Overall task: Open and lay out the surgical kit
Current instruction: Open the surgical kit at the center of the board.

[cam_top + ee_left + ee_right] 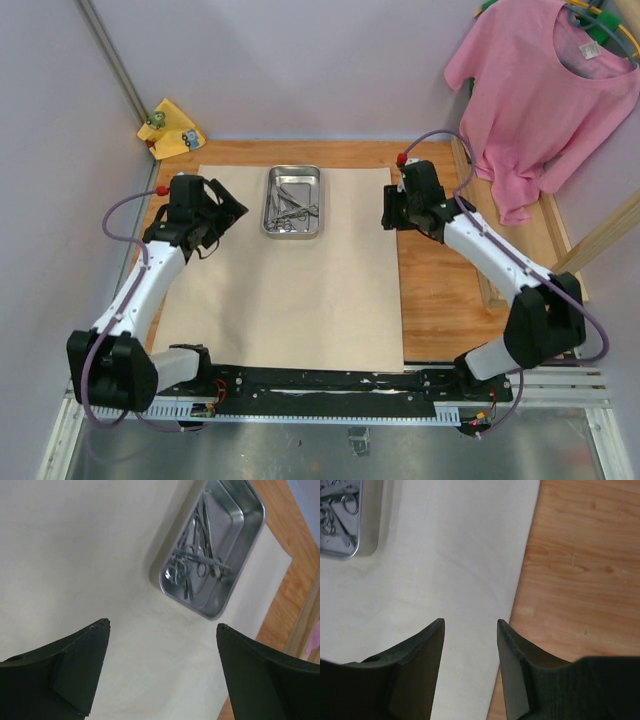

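Note:
The beige cloth wrap lies spread flat on the table. The steel tray stands on its far middle and holds a pile of ring-handled forceps and slim tweezers. My left gripper is open and empty, above the cloth left of the tray. In the left wrist view the tray with the forceps is at the upper right of the left gripper. My right gripper is open and empty over the cloth's right edge. The tray corner shows at the upper left of the right gripper.
A pink T-shirt hangs at the back right. A small yellow cloth lies at the back left corner. Bare wood table shows right of the wrap. A light wooden strip leans at the right.

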Controlling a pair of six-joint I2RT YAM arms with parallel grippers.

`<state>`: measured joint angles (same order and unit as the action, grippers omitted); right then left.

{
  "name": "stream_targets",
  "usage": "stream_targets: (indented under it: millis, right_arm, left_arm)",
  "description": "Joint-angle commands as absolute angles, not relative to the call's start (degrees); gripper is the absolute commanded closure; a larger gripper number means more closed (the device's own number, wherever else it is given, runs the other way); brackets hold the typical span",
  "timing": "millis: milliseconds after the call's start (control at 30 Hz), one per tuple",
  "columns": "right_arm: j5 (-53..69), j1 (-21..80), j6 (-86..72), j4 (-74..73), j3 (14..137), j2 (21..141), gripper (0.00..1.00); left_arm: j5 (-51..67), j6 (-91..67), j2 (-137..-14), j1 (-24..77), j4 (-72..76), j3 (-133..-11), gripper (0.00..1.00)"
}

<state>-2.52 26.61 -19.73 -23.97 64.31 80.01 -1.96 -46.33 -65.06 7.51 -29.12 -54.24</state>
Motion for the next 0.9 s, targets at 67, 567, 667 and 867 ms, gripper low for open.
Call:
stream_targets:
  millis: [67,567,667,867]
  right_arm:
    - [6.62,16.37,-17.36,-19.42,75.99,96.20,0.55]
    - [14.21,10.13,-18.13,-18.80,96.97,124.35,0.54]
    - [14.16,10.13,-18.28,-19.02,98.10,126.64,0.54]
    - [13.65,10.14,-18.55,-19.62,98.66,128.73,0.57]
  left_arm:
    - [-3.59,-43.23,-79.84,1.12,-18.50,-58.07,0.12]
    - [-12.73,-39.73,-103.00,-1.67,-17.53,-71.49,0.10]
    - [-13.18,-39.57,-105.46,-1.67,-16.89,-72.15,0.11]
    - [-14.19,-39.55,-109.25,-1.67,-16.56,-72.27,0.12]
